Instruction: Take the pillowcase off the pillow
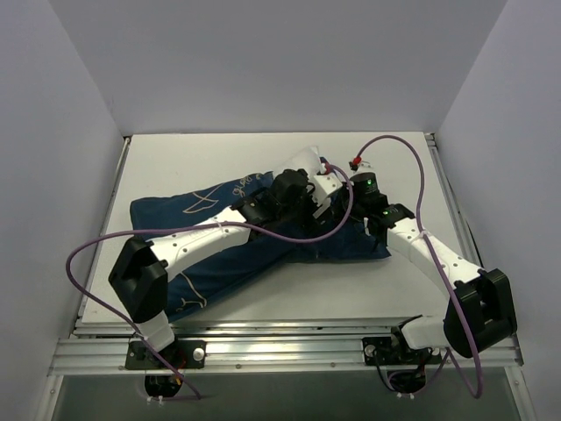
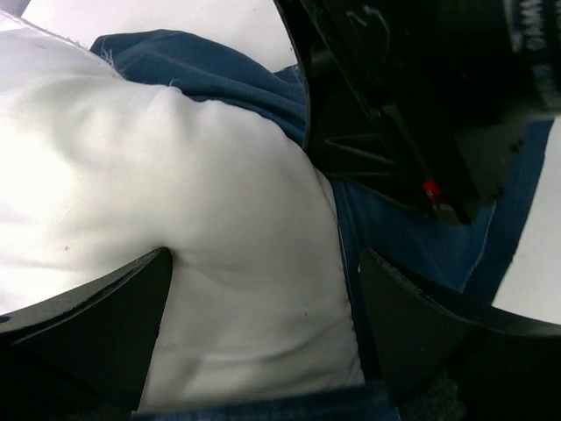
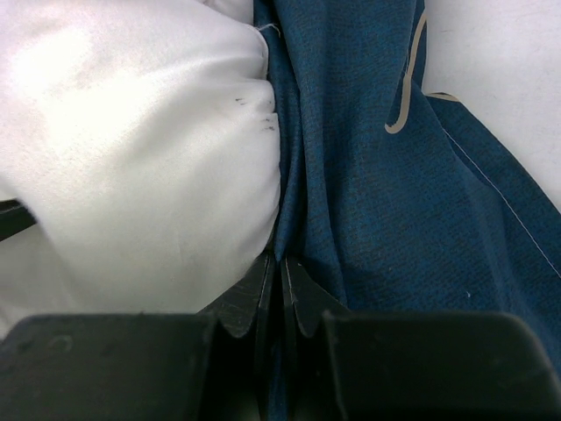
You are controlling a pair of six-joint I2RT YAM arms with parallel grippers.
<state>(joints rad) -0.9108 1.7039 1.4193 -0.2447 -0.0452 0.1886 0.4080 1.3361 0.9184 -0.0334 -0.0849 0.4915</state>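
The navy pillowcase with cream line drawings lies across the table from left to right. A corner of the white pillow sticks out of its far right end. My left gripper straddles the bulging pillow; its fingers are wide open around it, with the pillowcase hem beside the right finger. My right gripper is shut on a fold of the pillowcase right beside the pillow. In the top view it sits close to the left gripper.
The white table is boxed in by grey walls at the left, right and back. Purple cables loop over both arms. A metal rail runs along the near edge.
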